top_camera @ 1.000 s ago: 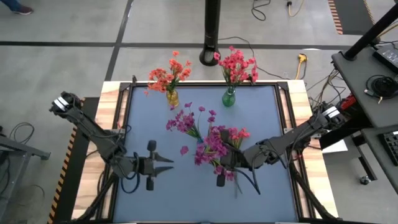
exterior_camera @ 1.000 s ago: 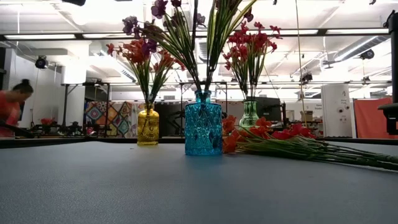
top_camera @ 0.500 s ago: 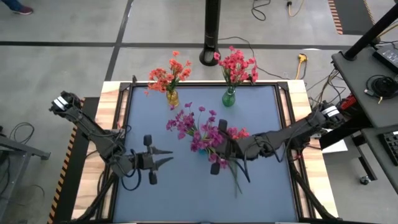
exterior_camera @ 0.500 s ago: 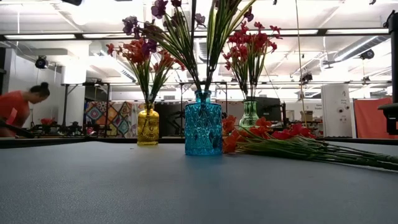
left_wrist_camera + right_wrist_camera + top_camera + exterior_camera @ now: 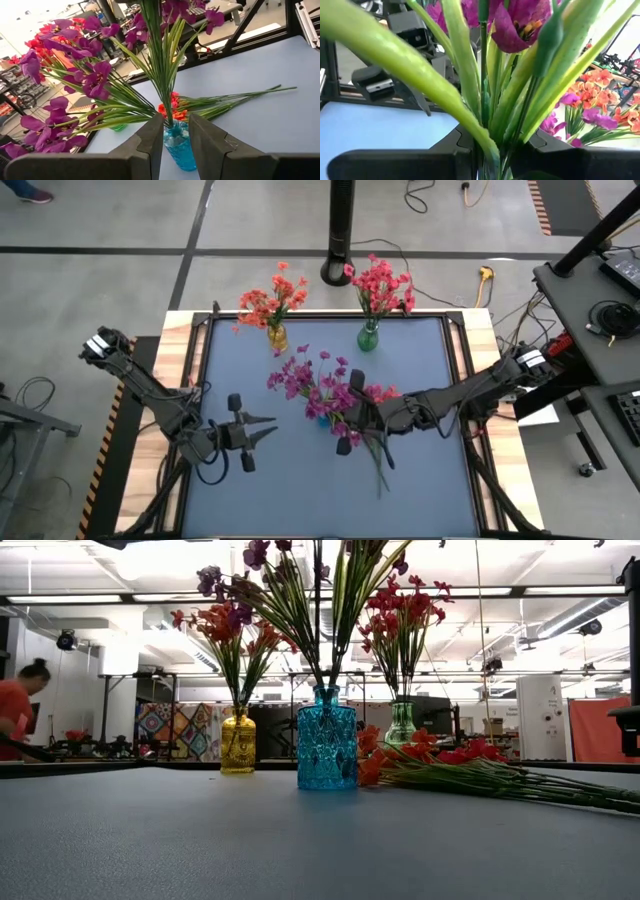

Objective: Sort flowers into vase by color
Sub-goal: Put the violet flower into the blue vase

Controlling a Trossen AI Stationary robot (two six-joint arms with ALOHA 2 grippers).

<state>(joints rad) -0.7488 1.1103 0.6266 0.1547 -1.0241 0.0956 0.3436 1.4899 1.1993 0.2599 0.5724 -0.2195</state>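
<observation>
Scene: A purple sprig [image 5: 337,412] stands clamped in the right gripper [image 5: 352,412] directly over the blue vase [image 5: 326,738] at mid-table, where other purple flowers [image 5: 296,375] already fan out.
Right gripper: fingers pinched on the sprig's bunched green stems, as its own wrist view shows, with a magenta blossom [image 5: 520,22] right above the grip.
Left gripper [image 5: 268,430]: high over the bare mat on the left side, pointing at the blue vase; fingers nearly together and holding nothing.
Still to sort: a red-orange sprig [image 5: 440,762] lies flat on the mat just beside the blue vase, blossoms toward it and stems trailing away.
Already placed: orange flowers [image 5: 270,298] in the yellow vase [image 5: 238,743] and red-pink flowers [image 5: 382,284] in the green vase [image 5: 367,337], both at the far edge.
Handling: the sprigs look light, with thin springy stems and soft leaves that likely splay and snag on blooms already in a vase; a crowded neck may resist another stem.
Where to hold: low on the gathered stems, below the leaves, looks best; the blossoms would crush or slip.
Vase risk: the glass looks narrow and tippable if a stem drags sideways.
Surface: a flat grey-blue mat [image 5: 300,490] in a black frame with wooden borders.
Room: an open workshop with ceiling strip lights and racks; a person in red [image 5: 14,708] bends at the far left.
</observation>
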